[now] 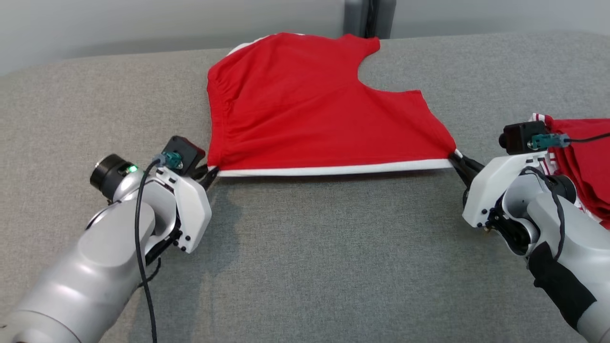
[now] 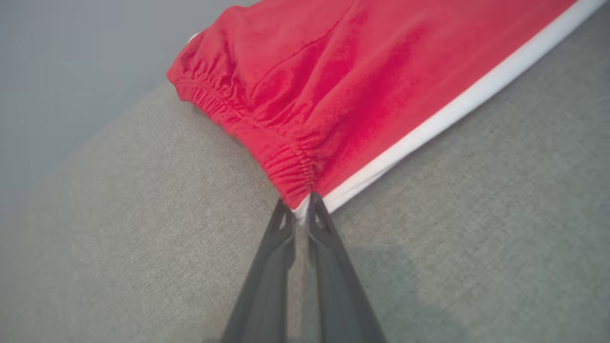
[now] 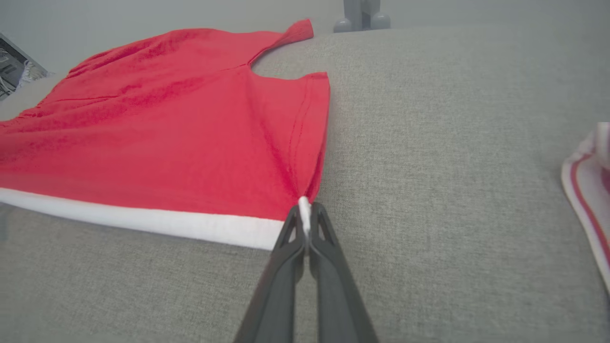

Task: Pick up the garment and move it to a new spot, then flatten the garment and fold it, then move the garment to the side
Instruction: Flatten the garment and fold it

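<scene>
A pair of red shorts (image 1: 305, 109) lies spread on the far middle of the table (image 1: 305, 257), which is covered in grey woven cloth. The shorts lie sideways and seem folded leg over leg. The gathered elastic waistband (image 2: 267, 147) is at the robot's left and the stitched leg hem (image 3: 305, 143) at its right. The curved crotch cut-out is at the far right corner. A white stripe (image 1: 333, 169) runs straight and taut along the whole near edge, and soft wrinkles fan out across the red cloth from the waistband.

The left gripper (image 1: 211, 174) has its fingers closed almost together, pinching the near waistband corner where the stripe ends. The right gripper (image 1: 458, 161) has its fingers fully closed on the near hem corner, with a sliver of white cloth caught between the tips. The near edge stretches between the two grips.

Another red garment with white and red striped trim (image 1: 584, 152) lies at the table's right edge, beside the right arm and apart from the shorts.
</scene>
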### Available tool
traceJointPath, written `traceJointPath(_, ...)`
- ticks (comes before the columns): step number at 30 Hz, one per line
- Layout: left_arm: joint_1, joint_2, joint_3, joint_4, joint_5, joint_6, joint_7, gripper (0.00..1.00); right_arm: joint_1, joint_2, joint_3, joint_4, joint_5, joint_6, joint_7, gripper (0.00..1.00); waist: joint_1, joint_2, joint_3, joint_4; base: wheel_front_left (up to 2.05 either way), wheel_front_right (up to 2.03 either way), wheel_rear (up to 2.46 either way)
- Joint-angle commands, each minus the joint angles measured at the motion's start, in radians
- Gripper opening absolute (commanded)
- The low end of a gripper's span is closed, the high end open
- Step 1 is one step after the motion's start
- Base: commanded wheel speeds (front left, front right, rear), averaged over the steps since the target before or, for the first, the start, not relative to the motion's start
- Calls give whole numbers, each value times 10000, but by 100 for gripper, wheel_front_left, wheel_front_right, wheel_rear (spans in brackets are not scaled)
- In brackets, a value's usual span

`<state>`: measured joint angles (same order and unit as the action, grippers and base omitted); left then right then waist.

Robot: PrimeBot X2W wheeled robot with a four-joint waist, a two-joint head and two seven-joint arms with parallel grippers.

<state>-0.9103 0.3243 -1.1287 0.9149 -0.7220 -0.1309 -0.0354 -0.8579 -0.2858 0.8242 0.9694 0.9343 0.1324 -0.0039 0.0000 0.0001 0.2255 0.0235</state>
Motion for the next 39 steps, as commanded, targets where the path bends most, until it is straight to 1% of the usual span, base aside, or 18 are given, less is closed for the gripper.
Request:
traceJointPath(1,244,124,-13,85,-151,11,88,0,198,-251,42,-35,163,-32,77,0,0,-1,-163,34,0,0,0)
traceJointPath(5,640,89,-142,29,-466,12,372,0,554,-694,253,-315,642,-44,272,0,0,-1,-469,132,0,0,0)
traceJointPath(12,1354,201,-290,-484,-853,12,300,0,1239,-1444,960,-1342,1447,-44,951,0,0,-1,-954,277,0,0,0)
traceJointPath(19,2177,548,-453,-1185,-1135,12,441,0,1889,-2402,1577,-2471,2385,-44,1989,0,0,-1,-1506,361,0,0,0)
traceJointPath(24,2761,860,-564,-1966,-1369,36,740,0,2240,-3149,1722,-3097,3008,-44,2596,0,0,-1,-1753,477,0,0,0)
traceJointPath(27,3082,1054,-562,-2524,-1498,250,809,0,2471,-3563,1658,-3471,3411,-44,2888,0,0,-1,-1881,557,0,0,0)
traceJointPath(28,3526,1219,-557,-3208,-1707,404,901,0,2826,-3978,1628,-3919,3785,-44,3222,0,0,-1,-1971,643,0,0,0)
traceJointPath(31,3949,1392,-448,-3983,-2011,626,1007,0,3202,-4484,1670,-4359,4084,-44,3605,0,0,-1,-2059,737,0,0,0)
traceJointPath(32,4127,1457,-449,-4224,-2116,694,1082,0,3349,-4626,1694,-4513,4181,-44,3769,0,0,-1,-2096,759,0,0,0)
traceJointPath(33,4127,1457,-449,-4224,-2116,694,1082,0,3349,-4626,1694,-4513,4181,-44,3769,0,0,-1,-2096,759,0,0,0)
traceJointPath(34,4421,1620,-478,-4734,-2265,837,1197,0,3579,-4896,1628,-4808,4422,-44,4025,0,0,-1,-2155,783,0,0,0)
traceJointPath(39,5172,2090,-505,-5948,-2688,1172,1488,0,4219,-5519,1476,-5329,5071,-44,4720,0,0,-1,-2292,796,0,0,0)
